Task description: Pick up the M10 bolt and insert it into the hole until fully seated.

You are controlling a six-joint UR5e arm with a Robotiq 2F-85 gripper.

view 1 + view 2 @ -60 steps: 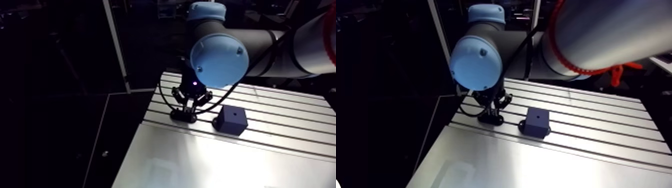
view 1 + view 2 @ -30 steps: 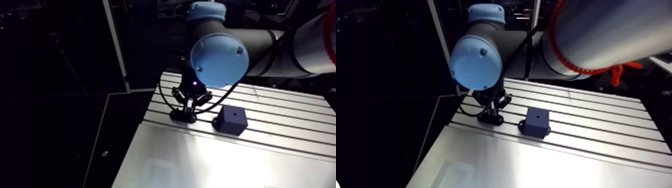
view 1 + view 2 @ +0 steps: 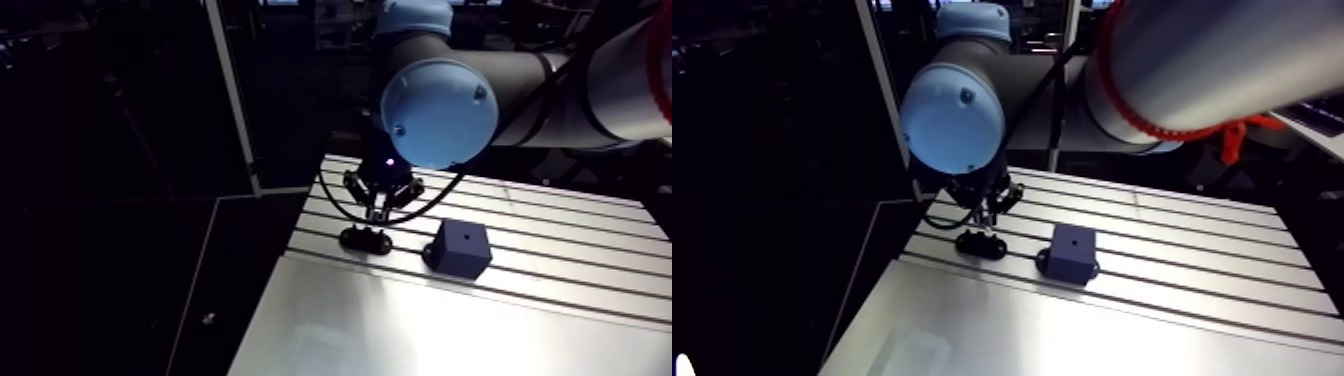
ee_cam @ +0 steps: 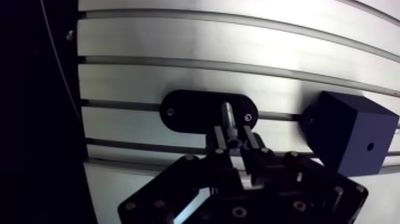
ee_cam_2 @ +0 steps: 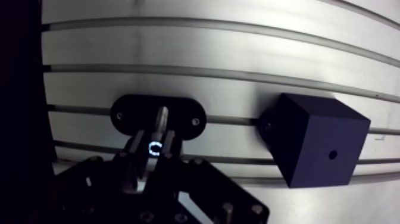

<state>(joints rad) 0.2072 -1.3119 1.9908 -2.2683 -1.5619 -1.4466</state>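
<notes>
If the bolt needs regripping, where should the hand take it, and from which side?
By its head end, from above, as the hand holds it now. The bolt hangs upright over the oval holder, with its shank clear below the hand. That free length must enter the hole in the top of the block, so keep it uncovered.

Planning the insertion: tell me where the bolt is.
Wrist view: the bolt sits clamped in the gripper, over the black oval holder, the dark block beside it.
</notes>
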